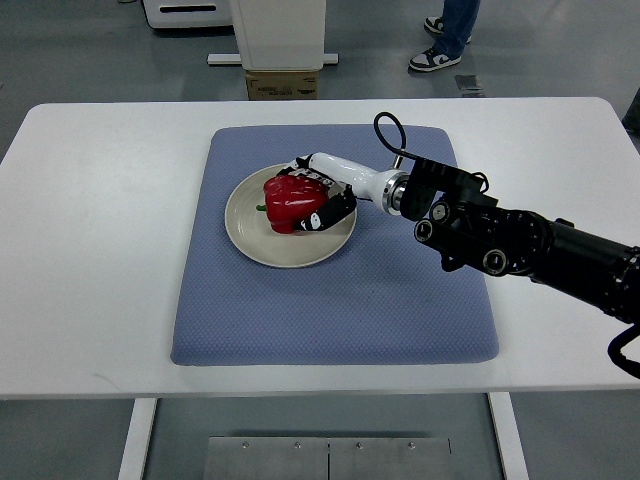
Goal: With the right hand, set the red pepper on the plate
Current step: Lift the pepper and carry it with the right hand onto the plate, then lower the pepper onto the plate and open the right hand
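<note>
Spanning nearly the whole width of the view, the white table [90,250] carries everything else, with the blue mat [330,300] as the landmark at its middle. On the mat's far half, left of centre, sits the cream plate [250,238], round and lying flat, wholly inside the mat's edges. From the right edge of the view the black right arm [530,245] reaches across the mat's right border, ending in a white wrist and the right hand [325,195] over the plate's far right part. Its fingers [335,212] are curled around the red pepper [292,200], black-tipped digits pressed against the pepper's right and near sides, so the hand has the pepper in its grasp. The pepper sits over the middle of the plate; whether its base touches the plate cannot be told. Beyond the table, behind the mat, a cardboard box [283,84] stands on the floor, and a person's shoes [436,58] show further right.
</note>
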`<state>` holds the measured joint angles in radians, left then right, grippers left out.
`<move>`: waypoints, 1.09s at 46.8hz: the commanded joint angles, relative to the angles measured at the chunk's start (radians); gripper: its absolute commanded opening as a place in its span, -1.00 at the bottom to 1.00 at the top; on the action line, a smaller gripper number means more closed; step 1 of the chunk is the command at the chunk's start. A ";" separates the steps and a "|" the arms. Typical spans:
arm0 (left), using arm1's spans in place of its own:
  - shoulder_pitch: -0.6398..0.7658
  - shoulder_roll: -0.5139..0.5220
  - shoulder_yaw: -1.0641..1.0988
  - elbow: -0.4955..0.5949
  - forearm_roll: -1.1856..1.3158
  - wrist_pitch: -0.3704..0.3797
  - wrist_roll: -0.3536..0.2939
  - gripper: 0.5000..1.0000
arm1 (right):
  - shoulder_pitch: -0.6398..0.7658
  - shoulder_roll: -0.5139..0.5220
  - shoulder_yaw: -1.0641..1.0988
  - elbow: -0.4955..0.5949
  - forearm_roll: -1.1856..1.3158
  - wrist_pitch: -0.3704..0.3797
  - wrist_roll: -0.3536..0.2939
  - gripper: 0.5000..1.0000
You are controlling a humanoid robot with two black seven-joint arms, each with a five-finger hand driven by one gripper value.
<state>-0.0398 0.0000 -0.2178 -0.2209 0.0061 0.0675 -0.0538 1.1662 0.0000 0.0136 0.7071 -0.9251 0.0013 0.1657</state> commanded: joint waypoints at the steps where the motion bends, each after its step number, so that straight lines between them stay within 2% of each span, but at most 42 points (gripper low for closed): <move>1: 0.000 0.000 0.000 0.000 0.000 0.000 0.000 1.00 | -0.006 0.000 0.000 0.002 0.003 -0.001 0.003 -1.00; 30: 0.000 0.000 0.000 0.000 0.000 0.000 0.000 1.00 | -0.020 0.000 0.002 0.003 0.005 -0.003 0.008 -1.00; 31: 0.000 0.000 0.000 0.000 0.000 0.000 0.000 1.00 | -0.022 0.000 0.002 0.003 0.005 -0.003 0.009 -0.92; 35: 0.000 0.000 0.000 0.000 0.000 0.000 0.000 1.00 | -0.031 0.000 0.003 0.003 0.011 -0.003 0.009 -0.28; 39: 0.000 0.000 0.000 0.000 0.000 0.000 0.000 1.00 | -0.033 0.000 0.003 0.003 0.023 -0.003 0.009 0.53; 42: 0.000 0.000 0.000 0.000 0.000 0.000 0.000 1.00 | -0.039 0.000 0.003 0.003 0.023 -0.003 0.008 0.90; 51: 0.000 0.000 0.000 0.000 0.000 0.000 0.000 1.00 | -0.040 0.000 0.008 0.003 0.031 -0.003 0.008 0.99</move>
<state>-0.0399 0.0000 -0.2178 -0.2209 0.0061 0.0675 -0.0538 1.1247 0.0000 0.0174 0.7103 -0.8948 -0.0017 0.1737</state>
